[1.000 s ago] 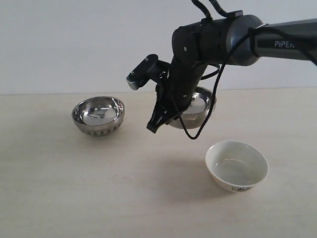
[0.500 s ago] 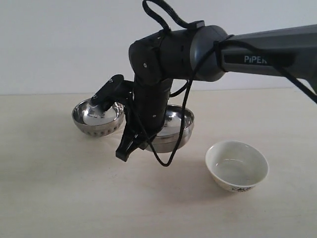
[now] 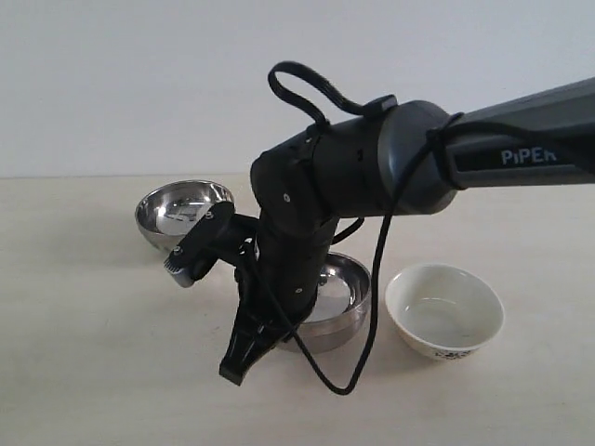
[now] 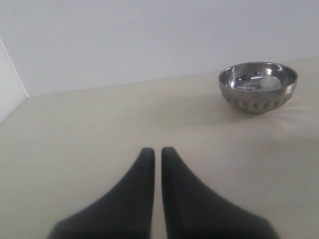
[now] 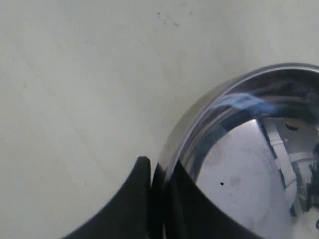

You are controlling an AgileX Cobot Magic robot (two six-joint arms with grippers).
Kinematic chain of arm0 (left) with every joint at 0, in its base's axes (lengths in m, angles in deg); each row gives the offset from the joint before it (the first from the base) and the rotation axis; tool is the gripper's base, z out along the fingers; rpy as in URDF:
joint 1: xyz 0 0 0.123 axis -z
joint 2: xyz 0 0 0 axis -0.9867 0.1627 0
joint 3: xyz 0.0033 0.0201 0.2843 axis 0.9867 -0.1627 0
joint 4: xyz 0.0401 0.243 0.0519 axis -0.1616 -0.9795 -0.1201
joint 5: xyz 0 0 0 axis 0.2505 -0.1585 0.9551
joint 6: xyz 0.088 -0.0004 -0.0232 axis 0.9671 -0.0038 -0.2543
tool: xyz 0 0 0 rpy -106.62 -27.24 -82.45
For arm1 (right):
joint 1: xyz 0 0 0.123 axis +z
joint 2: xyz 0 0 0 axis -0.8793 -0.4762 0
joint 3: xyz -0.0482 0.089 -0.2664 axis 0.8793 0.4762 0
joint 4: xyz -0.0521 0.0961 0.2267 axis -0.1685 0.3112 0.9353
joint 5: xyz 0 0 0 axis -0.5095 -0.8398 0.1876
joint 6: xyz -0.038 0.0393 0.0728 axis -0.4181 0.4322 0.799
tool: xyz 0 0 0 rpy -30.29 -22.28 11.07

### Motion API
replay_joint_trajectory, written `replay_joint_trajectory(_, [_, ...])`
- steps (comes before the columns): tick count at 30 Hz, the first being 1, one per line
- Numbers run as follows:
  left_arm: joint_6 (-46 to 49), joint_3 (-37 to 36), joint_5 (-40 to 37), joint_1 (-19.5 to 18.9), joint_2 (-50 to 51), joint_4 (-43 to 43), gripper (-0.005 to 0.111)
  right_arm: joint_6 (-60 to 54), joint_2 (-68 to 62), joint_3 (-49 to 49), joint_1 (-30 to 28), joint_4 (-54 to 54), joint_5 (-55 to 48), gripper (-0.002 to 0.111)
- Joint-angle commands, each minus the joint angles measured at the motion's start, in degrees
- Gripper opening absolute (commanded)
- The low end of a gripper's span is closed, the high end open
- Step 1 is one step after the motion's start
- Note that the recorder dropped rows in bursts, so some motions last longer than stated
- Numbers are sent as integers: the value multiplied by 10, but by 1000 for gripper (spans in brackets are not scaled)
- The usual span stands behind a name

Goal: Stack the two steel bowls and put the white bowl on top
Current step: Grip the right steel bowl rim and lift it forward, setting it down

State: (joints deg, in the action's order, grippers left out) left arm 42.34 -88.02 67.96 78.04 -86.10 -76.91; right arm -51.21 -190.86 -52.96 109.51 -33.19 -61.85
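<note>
Exterior view: nearest the camera is my right claw [image 3: 240, 362], pinched on the rim of the smooth steel bowl [image 3: 339, 297], one finger inside the rim and one outside. Half a second ago I held this bowl higher and farther back, close beside the ribbed steel bowl [image 3: 177, 209]. Now my arm has come down and toward the near side, and the bowl sits low at the desk [image 3: 93, 381]; I cannot tell whether it touches. It lies just left of the white bowl [image 3: 444, 311], with a gap between them. The white bowl, upright and right of centre, has not moved. Neither has the ribbed bowl, upright at the far left and partly behind my wrist.

My left claw [image 4: 156, 152] is narrow, its fingers almost together with nothing between them, well apart from the ribbed bowl.

The desk is pale cream and matt. Behind its far edge stands a plain white wall [image 3: 139, 84].
</note>
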Motion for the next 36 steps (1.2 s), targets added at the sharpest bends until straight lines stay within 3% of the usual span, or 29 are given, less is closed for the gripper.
replay_joint_trajectory(1, [-6,-2,4,-1,-2,4,4,6,9,11,6,-9,23,0])
replay_joint_trajectory(15, [-6,-2,4,-1,-2,4,4,5,7,84,13,44,115,0])
replay_joint_trajectory(23, [-6,-2,4,-1,-2,4,4,19,7,84,13,82,111,2])
replay_joint_trajectory(25, [-6,-2,4,-1,-2,4,4,19,7,84,13,82,105,9])
replay_joint_trajectory(31, [-6,-2,4,-1,-2,4,4,19,7,84,13,91,94,45])
replay_joint_trajectory(36, [-6,-2,4,-1,-2,4,4,19,9,84,13,96,83,48])
